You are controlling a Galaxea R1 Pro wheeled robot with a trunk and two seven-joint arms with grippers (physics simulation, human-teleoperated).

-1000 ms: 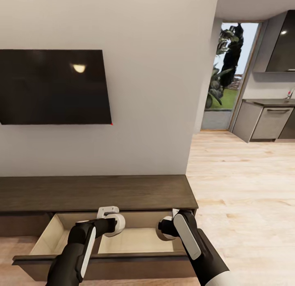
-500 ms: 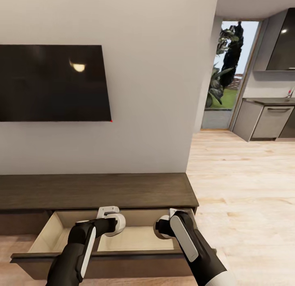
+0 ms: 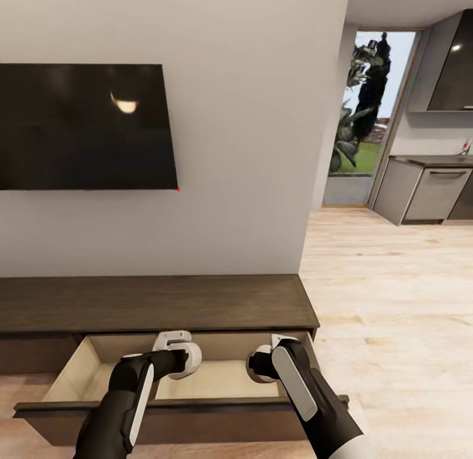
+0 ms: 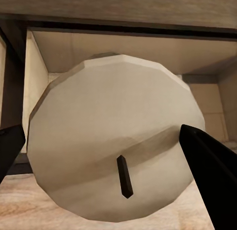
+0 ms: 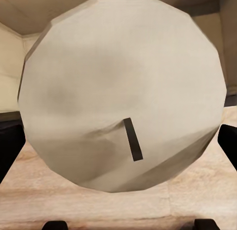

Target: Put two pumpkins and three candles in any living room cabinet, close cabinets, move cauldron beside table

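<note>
Here, each of the robot's grippers clasps a candle over the open drawer (image 3: 217,385) of the cabinet (image 3: 157,304).

The left candle (image 4: 116,141) and right candle (image 5: 123,92) are pale beige, faceted cylinders, each with a short dark wick; their long axes run toward the wrist cameras, wick ends facing them. Black fingers (image 4: 210,166) press the left candle's sides. In the head view, both forearms reach forward toward 12 o'clock, the left gripper (image 3: 172,340) and right gripper (image 3: 270,352) above the drawer's beige interior.
</note>
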